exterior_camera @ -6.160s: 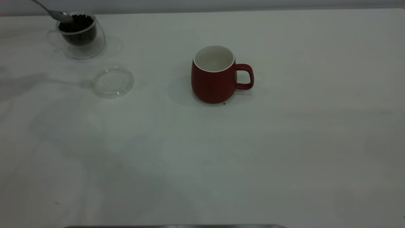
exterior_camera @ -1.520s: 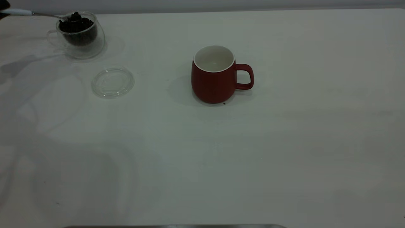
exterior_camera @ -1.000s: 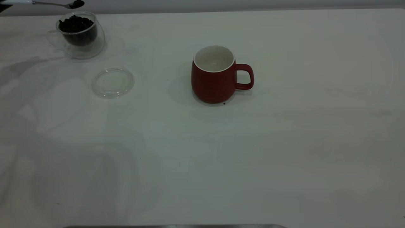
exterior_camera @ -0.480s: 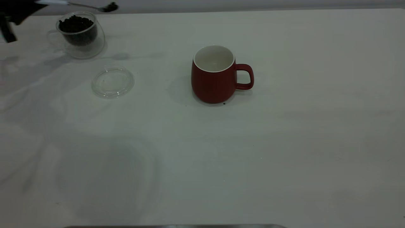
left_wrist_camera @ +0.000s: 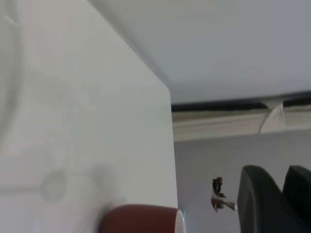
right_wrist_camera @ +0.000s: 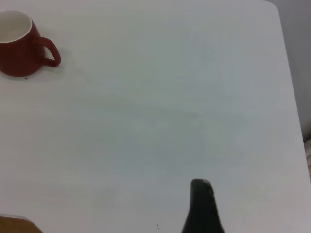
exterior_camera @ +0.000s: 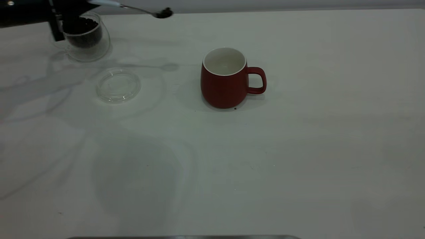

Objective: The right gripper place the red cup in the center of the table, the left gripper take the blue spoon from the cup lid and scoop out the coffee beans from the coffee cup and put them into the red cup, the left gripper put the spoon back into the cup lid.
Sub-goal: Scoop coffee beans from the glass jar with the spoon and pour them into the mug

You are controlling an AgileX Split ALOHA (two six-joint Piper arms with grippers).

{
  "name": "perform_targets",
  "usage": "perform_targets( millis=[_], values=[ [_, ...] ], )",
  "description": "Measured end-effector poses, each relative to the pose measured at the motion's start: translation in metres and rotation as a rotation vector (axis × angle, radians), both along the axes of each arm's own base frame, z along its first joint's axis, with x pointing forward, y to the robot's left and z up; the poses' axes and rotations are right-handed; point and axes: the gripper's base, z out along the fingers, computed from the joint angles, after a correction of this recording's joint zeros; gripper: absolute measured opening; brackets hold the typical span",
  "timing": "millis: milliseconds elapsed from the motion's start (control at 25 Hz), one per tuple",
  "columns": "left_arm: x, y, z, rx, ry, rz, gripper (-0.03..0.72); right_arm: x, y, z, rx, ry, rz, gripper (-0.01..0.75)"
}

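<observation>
The red cup stands upright near the middle of the table, its white inside bare and its handle pointing right. My left gripper hangs at the far left above the coffee cup, shut on the pale handle of the blue spoon. The spoon's bowl carries a few coffee beans and hovers high, left of the red cup and well short of it. More beans fill the coffee cup. The clear cup lid lies bare on the table. In the left wrist view, the spoon juts from the gripper to the right of the red cup.
My right gripper shows only in its wrist view, held over bare table far from the red cup. A tiny dark speck lies at the mug's foot. The table's far edge runs just behind the coffee cup.
The spoon scooped beans from the coffee cup, rose out of it, and has travelled right toward the red cup. My left arm has come into the exterior view.
</observation>
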Motion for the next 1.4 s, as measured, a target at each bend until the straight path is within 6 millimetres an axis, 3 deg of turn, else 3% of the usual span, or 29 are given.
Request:
perform_targets(
  millis=[480,760,1400],
  values=[
    [-0.002,-0.071,0.0,0.002,0.005,-0.152,0.124,0.0,0.0,0.0,0.0,0.0,0.0,0.588],
    [-0.004,-0.1,-0.004,0.054,0.0,-0.189,0.124,0.0,0.0,0.0,0.0,0.0,0.0,0.588],
    [-0.004,-0.109,-0.007,0.189,-0.231,-0.239,0.124,0.0,0.0,0.0,0.0,0.0,0.0,0.588]
  ],
)
